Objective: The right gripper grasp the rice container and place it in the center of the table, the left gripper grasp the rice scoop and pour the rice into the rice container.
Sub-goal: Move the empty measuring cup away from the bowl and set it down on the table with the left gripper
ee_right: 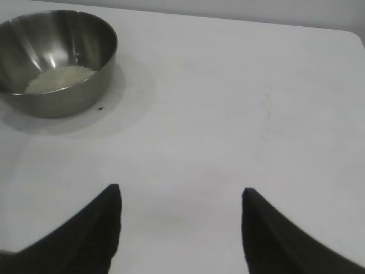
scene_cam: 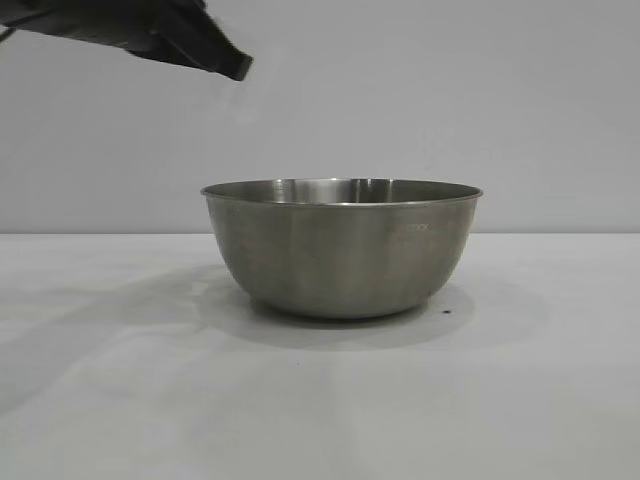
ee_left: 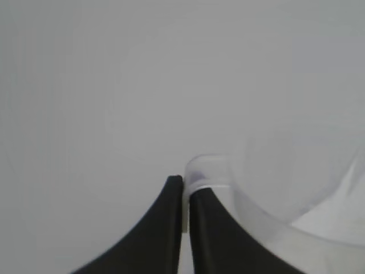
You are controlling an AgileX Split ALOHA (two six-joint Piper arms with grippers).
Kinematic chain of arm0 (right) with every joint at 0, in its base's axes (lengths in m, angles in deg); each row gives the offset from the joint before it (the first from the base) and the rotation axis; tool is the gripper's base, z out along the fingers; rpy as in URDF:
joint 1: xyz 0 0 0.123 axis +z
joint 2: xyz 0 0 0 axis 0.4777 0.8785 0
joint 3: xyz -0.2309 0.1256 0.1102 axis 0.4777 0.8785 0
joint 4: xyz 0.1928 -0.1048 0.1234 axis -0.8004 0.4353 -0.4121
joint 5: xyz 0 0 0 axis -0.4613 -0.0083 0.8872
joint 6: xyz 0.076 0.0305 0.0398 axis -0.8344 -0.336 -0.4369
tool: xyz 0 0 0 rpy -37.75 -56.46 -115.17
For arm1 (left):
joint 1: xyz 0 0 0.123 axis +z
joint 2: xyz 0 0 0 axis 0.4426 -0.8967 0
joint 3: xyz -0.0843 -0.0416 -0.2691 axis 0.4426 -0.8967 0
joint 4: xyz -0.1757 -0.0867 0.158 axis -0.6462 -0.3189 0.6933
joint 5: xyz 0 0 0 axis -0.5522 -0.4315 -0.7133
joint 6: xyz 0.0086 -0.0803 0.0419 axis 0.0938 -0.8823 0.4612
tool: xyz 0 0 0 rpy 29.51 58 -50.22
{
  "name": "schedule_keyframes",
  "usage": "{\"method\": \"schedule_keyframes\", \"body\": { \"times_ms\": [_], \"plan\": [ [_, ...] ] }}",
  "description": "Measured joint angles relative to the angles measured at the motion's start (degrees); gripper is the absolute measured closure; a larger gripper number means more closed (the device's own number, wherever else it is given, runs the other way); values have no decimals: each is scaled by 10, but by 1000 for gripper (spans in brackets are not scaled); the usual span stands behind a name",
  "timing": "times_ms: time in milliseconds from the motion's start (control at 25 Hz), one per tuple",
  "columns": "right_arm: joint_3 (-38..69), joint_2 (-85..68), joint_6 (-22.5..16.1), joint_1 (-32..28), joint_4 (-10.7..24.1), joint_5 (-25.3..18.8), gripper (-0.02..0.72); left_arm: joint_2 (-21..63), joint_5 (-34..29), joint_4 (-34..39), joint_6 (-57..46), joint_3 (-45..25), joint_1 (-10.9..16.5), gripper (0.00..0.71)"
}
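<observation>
The rice container (scene_cam: 340,260), a large steel bowl, stands on the white table (scene_cam: 320,410). In the right wrist view the container (ee_right: 85,85) holds a whitish mass of rice (ee_right: 60,77). My left gripper (scene_cam: 235,66) hangs high above the table, up and left of the bowl. In the left wrist view the left gripper (ee_left: 185,185) is shut on the loop handle of the translucent rice scoop (ee_left: 256,211); the scoop cannot be made out in the exterior view. My right gripper (ee_right: 181,191) is open and empty over bare table, well away from the bowl.
A tiny dark speck (scene_cam: 446,312) lies on the table beside the bowl's base; it also shows in the right wrist view (ee_right: 100,108). The table's far edge and rounded corner (ee_right: 351,34) show in the right wrist view.
</observation>
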Motion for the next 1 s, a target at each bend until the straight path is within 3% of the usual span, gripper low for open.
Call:
{"method": "schedule_keyframes", "body": {
  "times_ms": [440, 760, 1000],
  "plan": [
    [0, 0, 0, 0, 0, 0, 301, 31, 0, -115, -95, -84, 0, 710],
    [0, 0, 0, 0, 0, 0, 301, 28, 0, -126, -190, -141, 0, 710],
    [0, 0, 0, 0, 0, 0, 301, -17, 0, -127, -239, -145, 0, 710]
  ]
}}
